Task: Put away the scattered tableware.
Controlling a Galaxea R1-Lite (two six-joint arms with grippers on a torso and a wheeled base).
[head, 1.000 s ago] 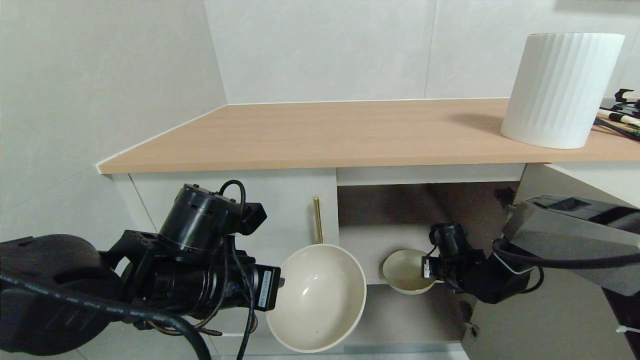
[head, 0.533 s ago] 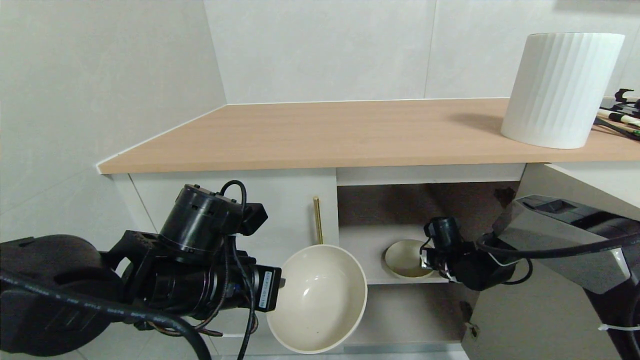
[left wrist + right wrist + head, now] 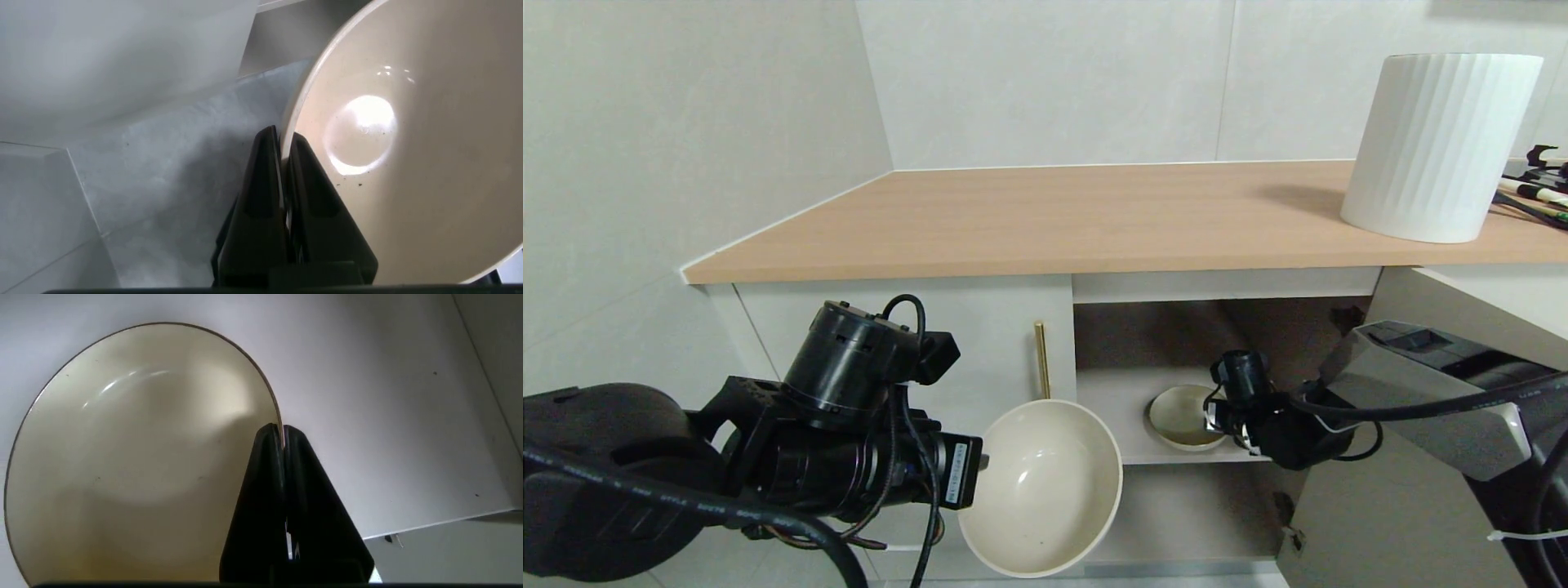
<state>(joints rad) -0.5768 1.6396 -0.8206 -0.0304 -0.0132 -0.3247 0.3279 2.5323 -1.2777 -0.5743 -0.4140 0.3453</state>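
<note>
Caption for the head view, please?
Right gripper holds a small bowl inside the open cabinet; left gripper holds a large bowl.

Left arm low at near left, left gripper (image 3: pixel 283 149) pinched on large bowl (image 3: pixel 1041 486) rim, right arm stretched farther right, right gripper (image 3: pixel 283 441) clamping small bowl (image 3: pixel 1180 416) rim

black left arm (image 3: pixel 841 425), looping cables (image 3: pixel 903 306); grey right arm (image 3: pixel 1421 400); black wedge-shaped left end effector (image 3: pixel 282 147).

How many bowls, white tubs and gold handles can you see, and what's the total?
Bowls: 2, a big bowl in the left gripper and a small bowl in the right gripper at the cupboard shelf.
White tub: 1, on the counter.
Gold handle: 1, on the cupboard door.
Total: 4.
</note>
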